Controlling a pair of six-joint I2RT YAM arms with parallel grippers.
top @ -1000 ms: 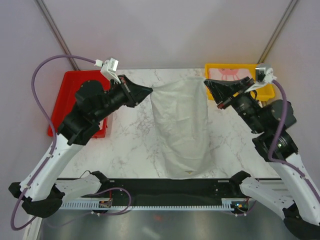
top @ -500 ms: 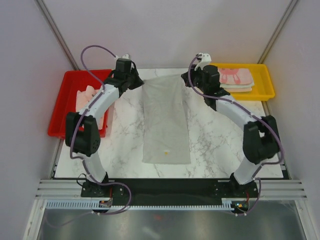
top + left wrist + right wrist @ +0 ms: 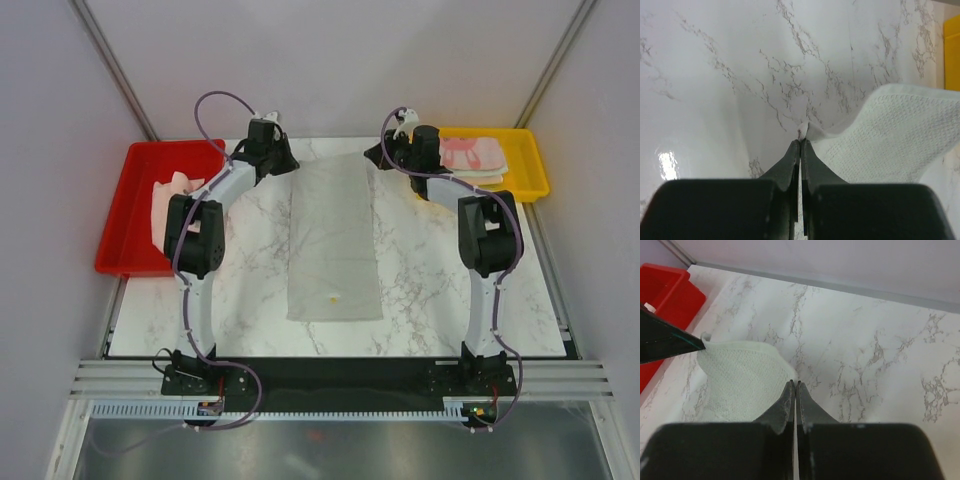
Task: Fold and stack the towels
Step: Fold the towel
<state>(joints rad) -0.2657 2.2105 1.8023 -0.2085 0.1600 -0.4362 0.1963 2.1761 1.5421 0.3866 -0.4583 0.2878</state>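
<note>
A pale mint towel point(image 3: 332, 240) lies lengthwise with its front part on the marble table and its far end held up, with a small yellow mark near its front end. My left gripper point(image 3: 291, 165) is shut on its far left corner, and a bit of cloth pokes past the tips point(image 3: 801, 140) in the left wrist view. My right gripper point(image 3: 372, 156) is shut on the far right corner, where the waffle-weave towel point(image 3: 740, 375) meets the tips point(image 3: 795, 383). A peach towel point(image 3: 175, 193) lies crumpled in the red tray. Folded pink towels point(image 3: 470, 155) sit in the yellow tray.
The red tray point(image 3: 115, 230) stands at the table's left edge and the yellow tray point(image 3: 535, 170) at the back right. Both arms reach far to the table's back edge, close to the rear wall. The left finger point(image 3: 665, 342) shows in the right wrist view.
A second ago the towel hung lifted between both grippers. Both arms have since stretched towards the back and lowered, and the towel's front part now lies on the table, its far end still held up.
</note>
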